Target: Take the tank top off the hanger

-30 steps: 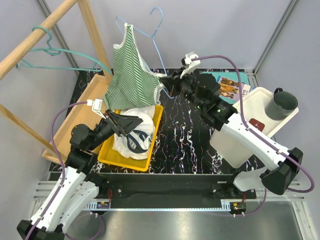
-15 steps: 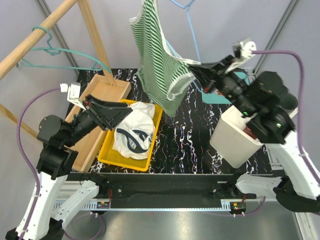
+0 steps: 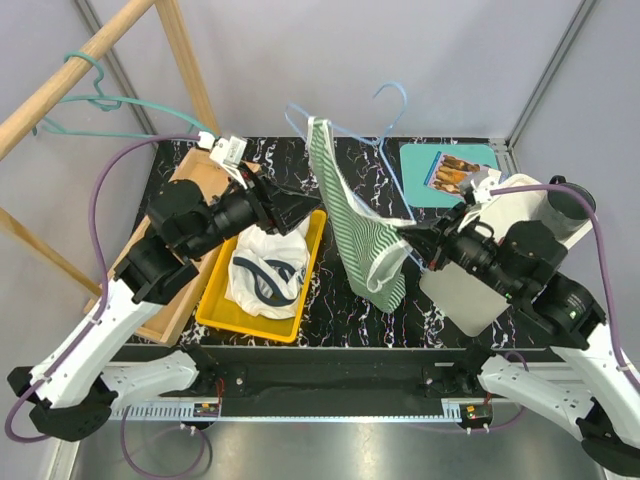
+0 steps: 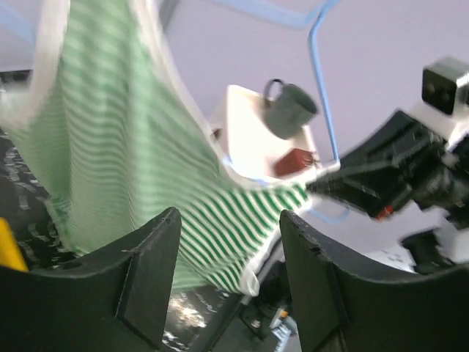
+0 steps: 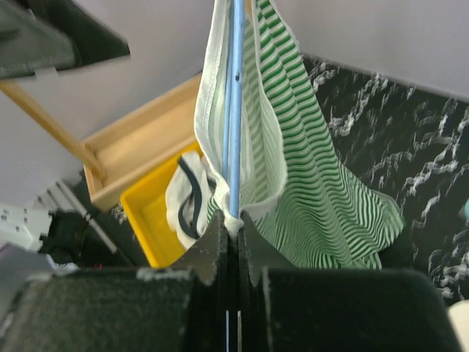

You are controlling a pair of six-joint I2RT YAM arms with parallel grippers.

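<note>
**A:** Where is the tank top (image 3: 362, 232)?

**B:** It hangs in the air over the middle of the table, on the blue hanger (image 3: 381, 142), at 2 o'clock from the yellow bin (image 3: 215, 300). The right gripper (image 3: 412, 240) is at its 4 o'clock edge. In the right wrist view the jaws are pinched tight on the hanger wire, with the fabric's edge against them.

**A:** And the left gripper (image 3: 300, 208)?

**B:** It is at the shirt's 9 o'clock side, fingers spread wide and holding nothing. Its own camera shows the stripes between the two pads, and I think not yet touched.

**A:** So how should it go in?

**B:** I'd take a good fold of cloth near a strap, not the loose hem, and stay off the wire. Then close firmly and draw toward 9 o'clock, sliding the strap off the hanger's end while the right gripper holds steady.

**A:** Any risks?

**B:** Thin knit slips and stretches. If the right jaws trap cloth too, the pull may stall.
</note>
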